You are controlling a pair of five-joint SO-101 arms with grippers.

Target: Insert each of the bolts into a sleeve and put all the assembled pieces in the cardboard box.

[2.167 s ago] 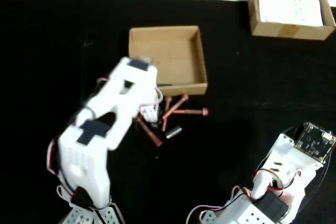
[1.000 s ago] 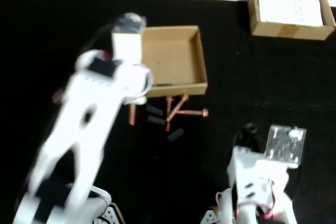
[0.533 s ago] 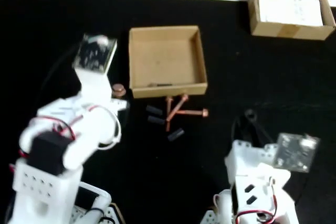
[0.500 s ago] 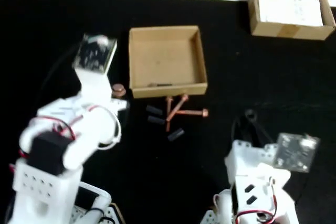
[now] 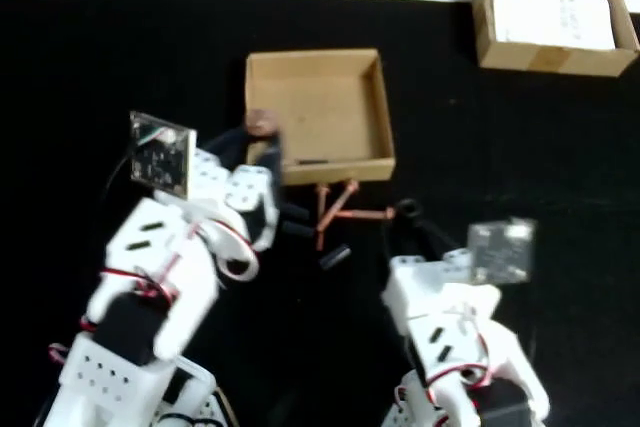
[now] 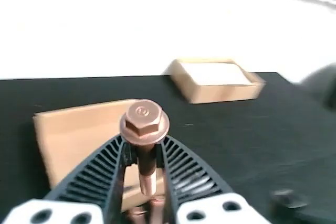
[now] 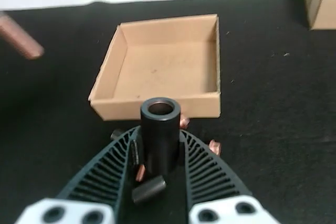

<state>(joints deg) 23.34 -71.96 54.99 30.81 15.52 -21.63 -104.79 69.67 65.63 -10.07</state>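
Observation:
My left gripper (image 6: 144, 156) is shut on a copper bolt (image 6: 144, 123), held head-up in the air. From above, that bolt (image 5: 262, 126) hovers over the left edge of the cardboard box (image 5: 368, 107). My right gripper (image 7: 160, 153) is shut on an upright black sleeve (image 7: 160, 135), its bore facing the camera. In the high view the right gripper (image 5: 405, 213) sits just right of several loose bolts (image 5: 335, 205) in front of the box. Loose sleeves (image 5: 333, 256) lie among them, one (image 7: 148, 190) under my right gripper.
A second cardboard box (image 5: 555, 12) with white paper stands at the back right. A small dark piece (image 5: 305, 160) lies inside the task box against its near wall. The tabletop is black cloth, bare to the right of the bolts.
The left arm has risen, lifting the bolt from beside the box high into the air. The right arm has moved left with the sleeve, toward the loose bolts.

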